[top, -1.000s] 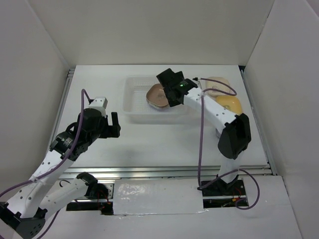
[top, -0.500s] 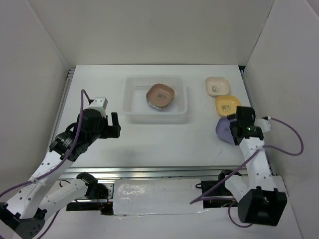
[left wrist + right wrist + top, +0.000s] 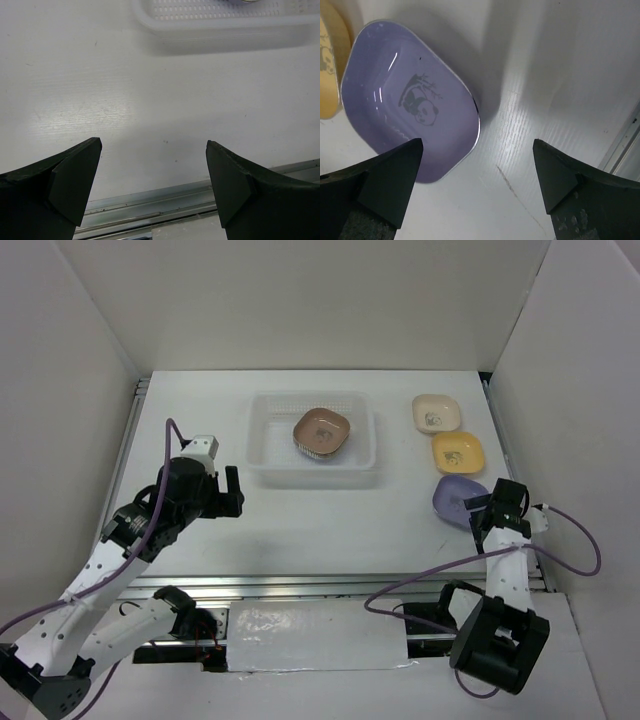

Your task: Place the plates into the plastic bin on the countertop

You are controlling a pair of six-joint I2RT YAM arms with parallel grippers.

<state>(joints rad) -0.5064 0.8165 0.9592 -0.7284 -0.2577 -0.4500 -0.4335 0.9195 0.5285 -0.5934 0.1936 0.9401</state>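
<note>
The clear plastic bin (image 3: 265,445) stands at the back middle of the white countertop (image 3: 330,530). A brownish-pink plate (image 3: 322,430) lies in it, seemingly on top of others. Outside, at the right, lie a cream plate (image 3: 437,412), a yellow plate (image 3: 457,451) and a purple plate (image 3: 455,500) in a row. My right gripper (image 3: 482,512) is open and empty just right of the purple plate (image 3: 405,105), whose near edge lies by the left finger. My left gripper (image 3: 236,492) is open and empty, left of and in front of the bin (image 3: 220,20).
White upright walls (image 3: 70,390) close in the left, back and right. A metal rail (image 3: 330,580) runs along the near edge and shows in the left wrist view (image 3: 175,200). The yellow plate's edge (image 3: 327,65) touches the purple plate's side.
My right arm has swung from over the bin, where the brownish-pink plate stayed, to the front right beside the purple plate. The left arm has not moved.
</note>
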